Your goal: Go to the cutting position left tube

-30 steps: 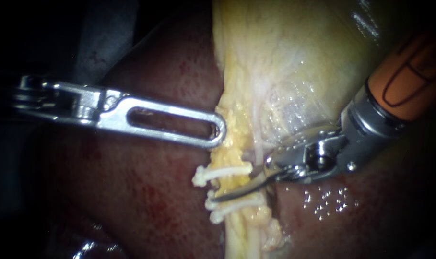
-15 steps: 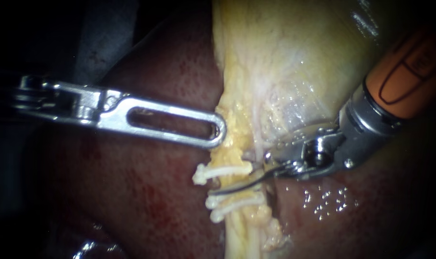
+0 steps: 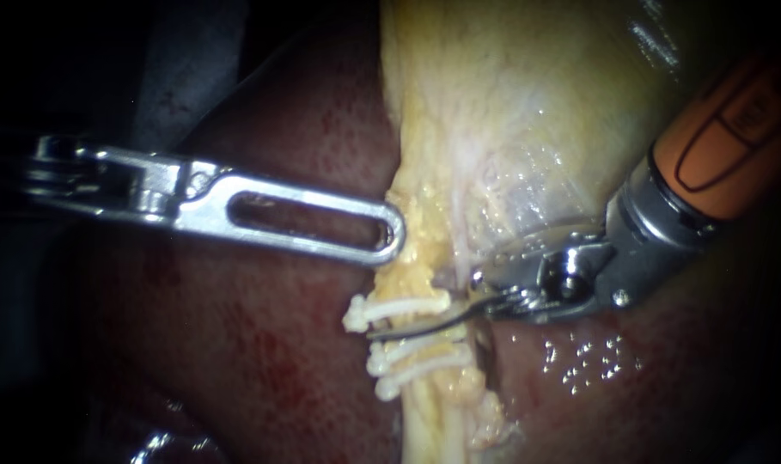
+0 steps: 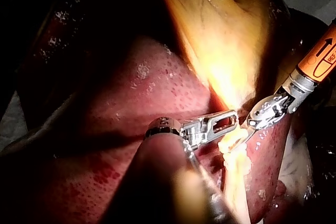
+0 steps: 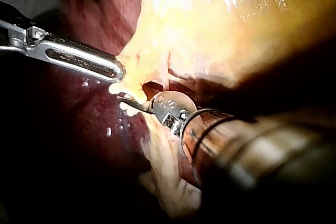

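Right instrument [image 3: 420,325] crosses the tube [image 3: 428,411] between clips [image 3: 397,308] (1 above, 2 below).

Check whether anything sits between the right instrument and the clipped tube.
Nothing visible does. The right instrument lies with its tip across the tube, in the gap between the upper clip and the two lower clips. The left instrument sits above the upper clip, outside that gap.

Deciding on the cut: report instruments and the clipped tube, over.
Left instrument at yellow tissue, above the upper clip. Right instrument tip across the tube, between that clip and the lower two clips. Nothing else crosses the tube.
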Available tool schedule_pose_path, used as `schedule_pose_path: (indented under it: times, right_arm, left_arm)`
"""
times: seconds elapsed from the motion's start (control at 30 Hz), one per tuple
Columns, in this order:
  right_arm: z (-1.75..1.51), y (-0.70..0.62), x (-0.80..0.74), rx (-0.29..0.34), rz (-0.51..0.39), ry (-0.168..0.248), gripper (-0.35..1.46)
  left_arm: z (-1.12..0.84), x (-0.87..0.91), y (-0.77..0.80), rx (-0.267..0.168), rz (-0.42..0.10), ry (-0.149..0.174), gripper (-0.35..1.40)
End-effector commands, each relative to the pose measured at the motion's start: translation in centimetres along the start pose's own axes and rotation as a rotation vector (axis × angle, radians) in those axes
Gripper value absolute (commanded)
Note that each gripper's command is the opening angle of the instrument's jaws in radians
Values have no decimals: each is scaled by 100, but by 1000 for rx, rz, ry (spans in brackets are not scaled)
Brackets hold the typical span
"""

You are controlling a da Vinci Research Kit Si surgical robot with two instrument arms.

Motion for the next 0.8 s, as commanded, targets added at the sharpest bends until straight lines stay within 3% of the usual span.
schedule_pose_path:
  times: [0.03,0.27,0.43,0.53,0.8]
  right_arm:
    - [0,0,0,0,-1,0,23]
    - [1,0,-2,0,-3,0,13]
    - [2,1,-4,0,-4,-1,-9]
    - [2,2,-5,1,0,2,-35]
    - [2,2,-6,1,-18,-2,-35]
  left_arm:
    - [0,0,0,0,0,0,-35]
    - [0,0,0,0,0,0,-35]
    - [0,0,-1,0,0,0,-35]
    - [0,1,-1,0,0,0,-35]
    - [0,0,-3,0,-1,0,-35]
